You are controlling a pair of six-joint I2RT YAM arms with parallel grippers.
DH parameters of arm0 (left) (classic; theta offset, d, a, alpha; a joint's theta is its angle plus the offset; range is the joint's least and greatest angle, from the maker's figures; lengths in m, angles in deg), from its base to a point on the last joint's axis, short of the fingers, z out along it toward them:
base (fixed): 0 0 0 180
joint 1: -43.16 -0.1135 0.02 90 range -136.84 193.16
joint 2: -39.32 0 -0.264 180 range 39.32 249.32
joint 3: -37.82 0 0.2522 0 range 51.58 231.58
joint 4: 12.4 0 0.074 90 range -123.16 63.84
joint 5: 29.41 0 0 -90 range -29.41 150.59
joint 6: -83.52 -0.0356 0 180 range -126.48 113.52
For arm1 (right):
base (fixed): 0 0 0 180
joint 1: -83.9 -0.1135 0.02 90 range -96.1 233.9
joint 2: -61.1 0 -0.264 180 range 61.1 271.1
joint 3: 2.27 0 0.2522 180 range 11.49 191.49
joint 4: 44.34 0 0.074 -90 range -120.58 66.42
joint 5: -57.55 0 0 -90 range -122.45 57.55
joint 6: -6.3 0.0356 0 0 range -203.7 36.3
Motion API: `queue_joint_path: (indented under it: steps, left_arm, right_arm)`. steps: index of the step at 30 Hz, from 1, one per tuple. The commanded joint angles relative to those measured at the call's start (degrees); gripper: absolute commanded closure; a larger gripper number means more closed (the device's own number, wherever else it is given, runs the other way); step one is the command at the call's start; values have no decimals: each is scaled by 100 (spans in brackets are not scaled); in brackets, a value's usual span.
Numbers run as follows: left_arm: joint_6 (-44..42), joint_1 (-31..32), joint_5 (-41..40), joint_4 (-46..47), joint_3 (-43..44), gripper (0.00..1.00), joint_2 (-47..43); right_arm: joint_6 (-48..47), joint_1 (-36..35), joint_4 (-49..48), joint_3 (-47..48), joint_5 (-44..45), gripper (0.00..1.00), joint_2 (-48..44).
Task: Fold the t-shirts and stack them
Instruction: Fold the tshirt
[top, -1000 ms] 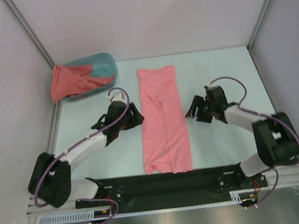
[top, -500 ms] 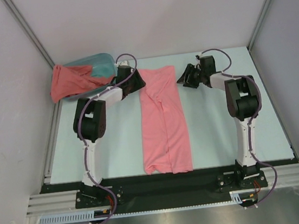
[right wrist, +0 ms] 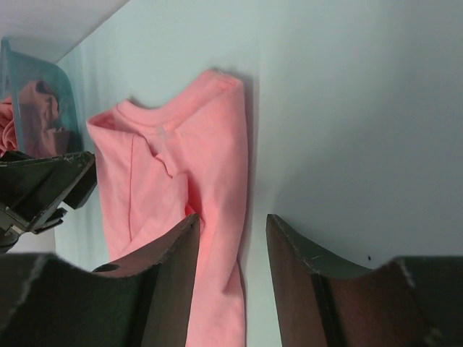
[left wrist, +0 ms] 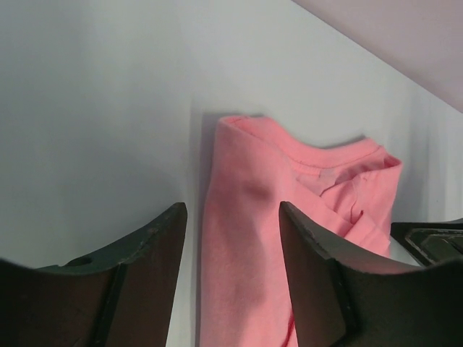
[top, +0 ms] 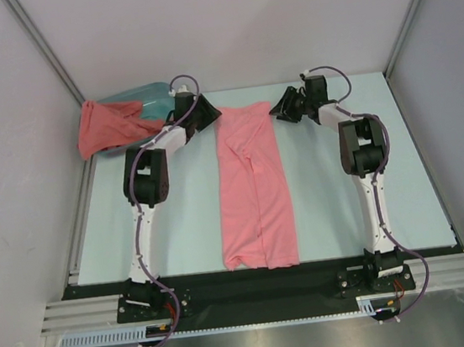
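Top view: the salmon-pink t-shirt (top: pixel 253 189) lies lengthwise at the table's (top: pixel 346 202) centre, and the coral-red t-shirt (top: pixel 106 128) drapes over the teal tub (top: pixel 151 97) at ten o'clock. Left wrist: the left gripper (left wrist: pixel 231 217) is spread over the salmon-pink t-shirt's edge. Right wrist: the right gripper (right wrist: pixel 233 220) is spread likewise over the opposite edge

A pale blue-green table (top: pixel 322 213) sits enclosed by plain white walls (top: pixel 222 22).

Pink tee (top: pixel 253 188) lies as long folded strip; L fingers (top: pixel 211 118) & R fingers (top: pixel 280 110) flank its far corners.
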Motion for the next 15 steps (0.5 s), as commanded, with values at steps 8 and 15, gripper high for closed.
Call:
queue_joint_path:
  steps: [8, 15]
  left_arm:
    - [652, -81, 662, 46, 1063, 72, 769]
    - [899, -143, 750, 309, 1783, 100, 1146]
  right_arm:
    - [485, -158, 182, 994, -54, 66, 915]
    - [653, -141, 85, 1495, 437, 100, 1188]
